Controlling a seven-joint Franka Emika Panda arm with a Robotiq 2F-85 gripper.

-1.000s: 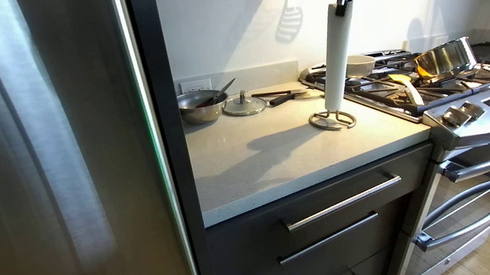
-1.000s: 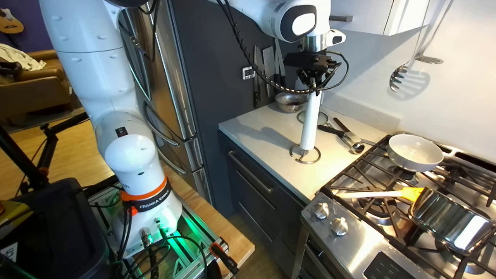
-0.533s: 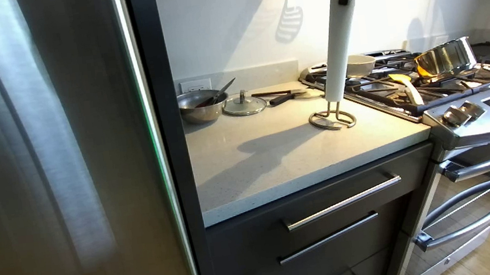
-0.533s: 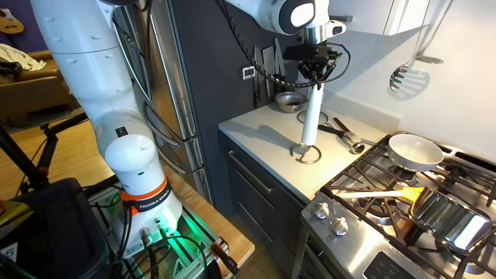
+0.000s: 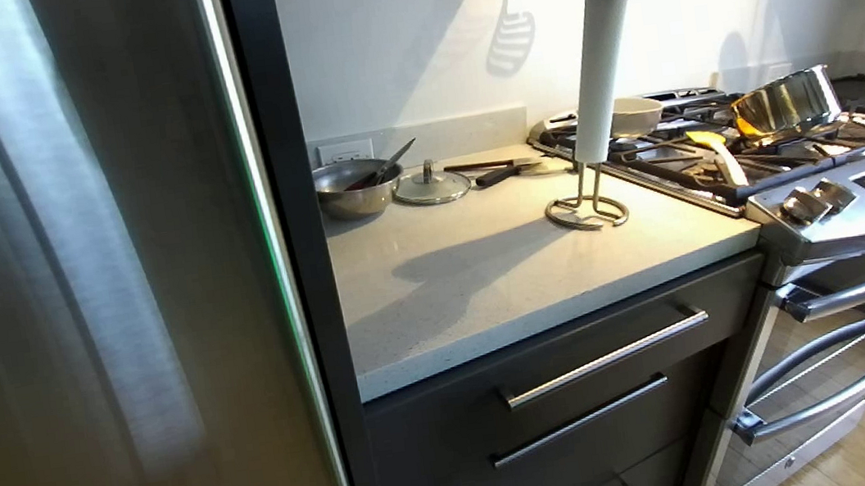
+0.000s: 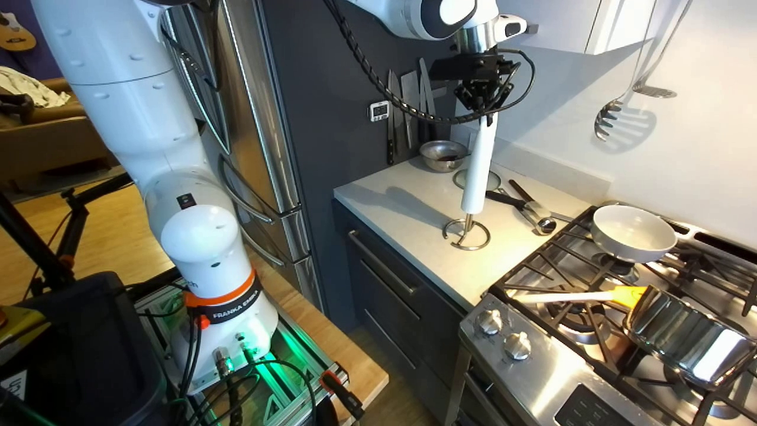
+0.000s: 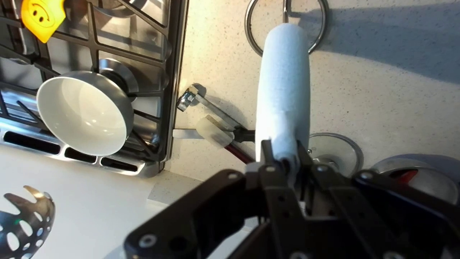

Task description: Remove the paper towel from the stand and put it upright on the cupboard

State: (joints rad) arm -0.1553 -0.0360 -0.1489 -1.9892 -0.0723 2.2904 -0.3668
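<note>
The paper towel (image 5: pixel 597 74), a slim white roll, is raised partway up the stand in both exterior views (image 6: pixel 480 165) and leans slightly. The stand's round wire base (image 5: pixel 587 226) rests on the cupboard's pale top (image 5: pixel 469 271); part of its rod shows below the roll, the rest is hidden inside it. My gripper (image 6: pixel 488 118) is shut on the roll's top end. In the wrist view the two fingertips (image 7: pixel 284 145) pinch the squeezed paper, and the roll (image 7: pixel 284 72) extends down toward the stand's ring (image 7: pixel 248 25).
The stove (image 6: pixel 568 319) with a white bowl (image 6: pixel 633 231), a steel pot (image 6: pixel 689 337) and a spatula (image 6: pixel 568 297) adjoins the cupboard. A metal bowl (image 5: pixel 356 194), a glass lid (image 5: pixel 431 187) and utensils (image 5: pixel 503 175) lie at the back. The fridge (image 5: pixel 119 314) stands beside it.
My gripper and the paper towel have moved up along the stand, so more of the rod shows below the roll. The stand's base has stayed in place.
</note>
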